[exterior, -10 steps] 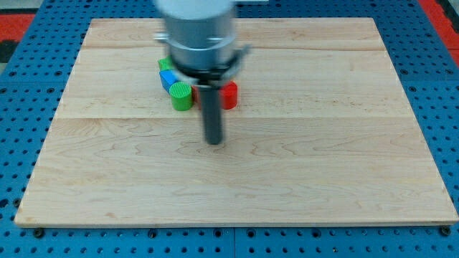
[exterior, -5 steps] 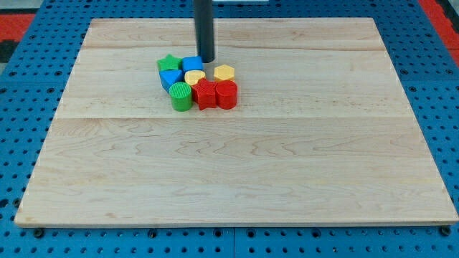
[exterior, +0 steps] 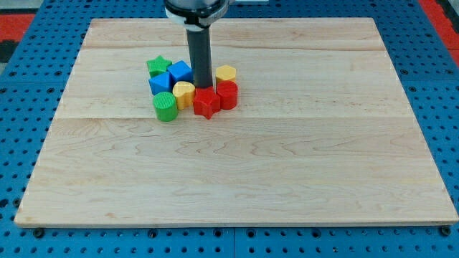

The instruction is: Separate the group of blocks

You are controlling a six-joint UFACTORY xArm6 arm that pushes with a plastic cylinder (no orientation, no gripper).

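Note:
My tip (exterior: 201, 87) stands in the middle of the block group on the wooden board (exterior: 237, 165). A green star block (exterior: 157, 66) lies at the group's upper left. Two blue blocks (exterior: 180, 72) (exterior: 159, 84) lie left of the rod. A yellow block (exterior: 183, 93) touches the rod's left side, and a green cylinder (exterior: 165, 107) sits at the lower left. A red star block (exterior: 206, 103) lies just below the tip. A red cylinder (exterior: 227, 94) and a yellow hexagon block (exterior: 226, 73) lie right of the rod.
The board lies on a blue pegboard surface (exterior: 21, 143). Red areas show at the view's top corners (exterior: 14, 21).
The rod moved from the back edge of the group into its middle. The green star, blue blocks, yellow block and green cylinder shifted left; the red star slid slightly down.

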